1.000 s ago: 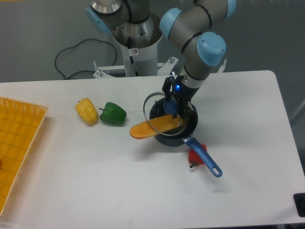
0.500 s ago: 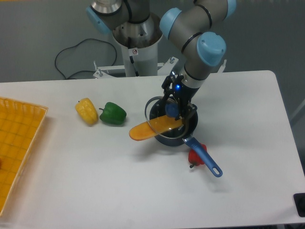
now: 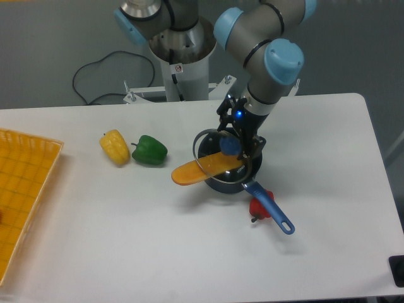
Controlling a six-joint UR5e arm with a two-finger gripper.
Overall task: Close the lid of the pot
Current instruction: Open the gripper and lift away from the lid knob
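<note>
The black pot (image 3: 250,169) sits mid-table, its long blue handle (image 3: 270,209) pointing toward the front right. An orange spatula-shaped piece (image 3: 201,170) lies across the pot and sticks out over its left rim. The clear glass lid (image 3: 211,158) with a metal rim rests tilted over the pot, its left side raised. My gripper (image 3: 231,145) reaches down from above and is open above the lid's blue knob (image 3: 228,146).
A yellow pepper (image 3: 114,146) and a green pepper (image 3: 149,150) lie left of the pot. A red pepper (image 3: 259,207) sits beside the pot handle. An orange mesh tray (image 3: 20,196) is at the table's left edge. The robot base (image 3: 180,60) stands behind.
The gripper has let go of the lid and risen slightly, and the lid has shifted a little to the right over the pot; the lid is less steeply tilted than a second ago.
</note>
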